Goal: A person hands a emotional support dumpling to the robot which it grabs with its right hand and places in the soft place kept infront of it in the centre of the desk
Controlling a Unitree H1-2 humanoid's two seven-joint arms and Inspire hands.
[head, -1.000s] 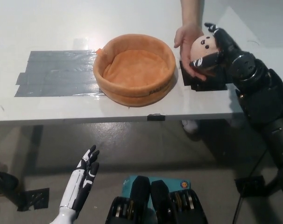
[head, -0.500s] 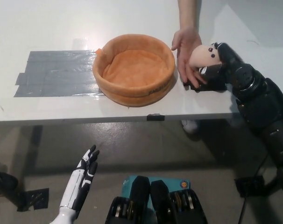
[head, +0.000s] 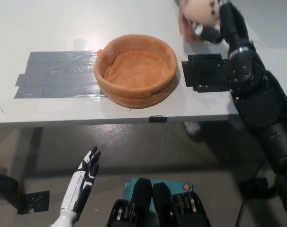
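Legible text, your head view: none can be read with certainty.

Item 1: orange soft basket [head: 136, 71] on the tabletop [head: 49, 28]. You see a short line of dark lettering on its outer front wall, lower right; the letters are too small and blurred to make out.

Item 2: teal object [head: 157, 185] at the bottom middle. You see a small round orange badge at its right end; nothing on the badge is readable.

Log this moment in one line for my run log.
right hand: on dumpling, top edge | bed: empty | left hand: open, low
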